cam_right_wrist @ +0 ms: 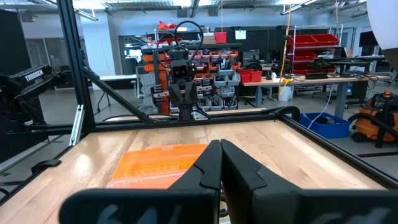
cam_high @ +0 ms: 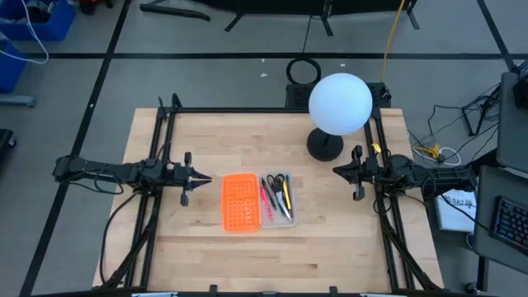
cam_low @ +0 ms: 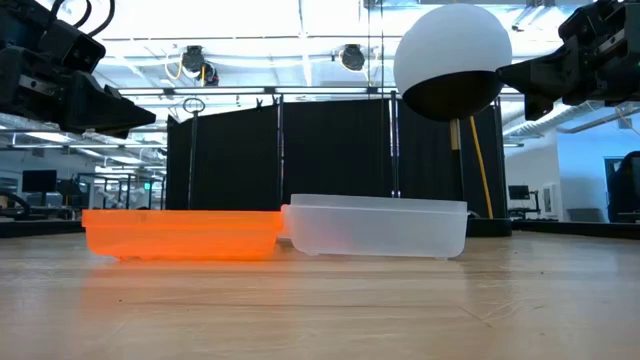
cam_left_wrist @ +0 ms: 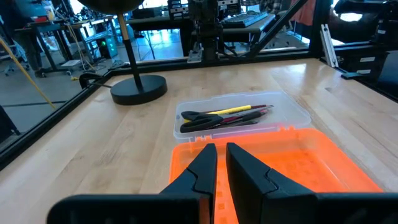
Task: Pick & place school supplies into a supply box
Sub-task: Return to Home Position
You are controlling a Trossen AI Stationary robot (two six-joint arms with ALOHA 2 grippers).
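Closest to the lens of the left wrist view stands the left gripper (cam_left_wrist: 221,150), its two dark fingers drawn almost together with only a sliver of gap and nothing between them. It sits between the tabletop's (cam_high: 206,256) left edge and the supply box (cam_left_wrist: 303,116), near the box but apart from it. I read the right gripper (cam_right_wrist: 218,145) likewise: fingers meeting at their tips, empty, placed between the box and the right edge, near the base of the globe lamp (cam_high: 339,103). The supply box lies open at about the middle of the tabletop, its orange half (cam_high: 241,202) toward the left edge and its translucent tray (cam_low: 375,228) toward the right. Inside the tray I see the scissors (cam_high: 275,181), a yellow pencil (cam_left_wrist: 239,110), a pink pen (cam_high: 266,198) and further dark pens, lying roughly parallel. No supplies show loose on the wood in the high view. I therefore judge the packing complete and the step in hand to be bringing both arms to their rest posture. My next move calls, I think, for little: jaws kept empty, each arm kept apart from the box, and the right arm kept off the lamp.
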